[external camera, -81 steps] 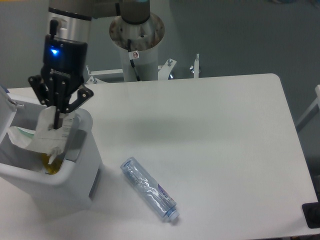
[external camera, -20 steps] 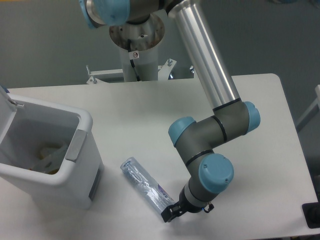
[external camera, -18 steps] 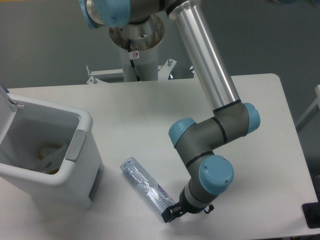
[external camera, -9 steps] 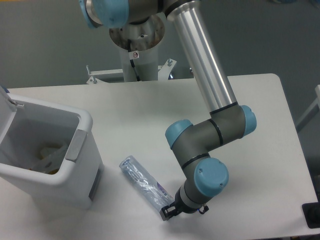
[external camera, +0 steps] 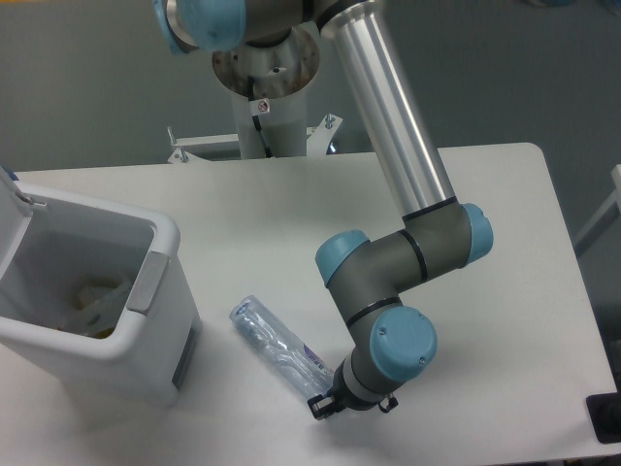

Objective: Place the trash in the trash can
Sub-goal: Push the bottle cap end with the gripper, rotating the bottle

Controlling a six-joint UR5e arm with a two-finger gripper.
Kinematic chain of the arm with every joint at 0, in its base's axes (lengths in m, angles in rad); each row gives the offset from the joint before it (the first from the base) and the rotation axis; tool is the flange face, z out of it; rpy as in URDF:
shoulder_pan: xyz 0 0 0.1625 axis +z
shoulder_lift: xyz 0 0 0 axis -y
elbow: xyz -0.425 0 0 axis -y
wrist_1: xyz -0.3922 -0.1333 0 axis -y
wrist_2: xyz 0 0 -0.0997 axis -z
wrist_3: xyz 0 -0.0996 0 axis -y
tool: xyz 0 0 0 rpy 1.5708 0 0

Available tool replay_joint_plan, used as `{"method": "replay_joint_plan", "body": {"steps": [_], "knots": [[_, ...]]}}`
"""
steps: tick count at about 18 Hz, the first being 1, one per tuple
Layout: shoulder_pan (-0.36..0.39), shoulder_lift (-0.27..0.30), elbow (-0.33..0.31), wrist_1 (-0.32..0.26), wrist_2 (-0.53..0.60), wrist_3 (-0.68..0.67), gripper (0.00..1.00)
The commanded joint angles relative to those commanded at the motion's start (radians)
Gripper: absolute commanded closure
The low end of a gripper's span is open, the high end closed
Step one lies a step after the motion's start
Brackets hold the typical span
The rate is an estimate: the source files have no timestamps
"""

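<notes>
Bottle (external camera: 267, 337) lies on bench (external camera: 408, 204), cap end at tool (external camera: 323, 403); tool's finger spacing cannot be determined.

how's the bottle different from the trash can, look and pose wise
The bottle is clear plastic you can see through; the trash can is opaque white with a grey handle panel. The bottle is slim and far smaller than the boxy can. The bottle lies on its side on the table, while the can stands upright with its top open. The gripper sits at one end of the bottle; nothing touches the can. Both rest on the table.
</notes>
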Motion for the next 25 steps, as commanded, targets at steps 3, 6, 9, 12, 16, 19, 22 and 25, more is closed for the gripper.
{"method": "replay_joint_plan", "body": {"steps": [3,6,9,12,16,19,22,25], "knots": [[0.000,0.012,0.000,0.000,0.000,0.002,0.72],[0.000,0.044,0.002,0.002,-0.002,0.011,0.77],[0.011,0.078,0.002,0.008,-0.011,0.011,0.79],[0.012,0.090,0.003,0.011,-0.009,0.012,0.83],[0.035,0.132,0.005,0.012,-0.017,0.018,0.83],[0.044,0.170,0.005,0.014,-0.057,0.034,0.83],[0.057,0.216,0.006,0.014,-0.092,0.044,0.83],[0.064,0.261,0.011,0.014,-0.126,0.069,0.83]]}}
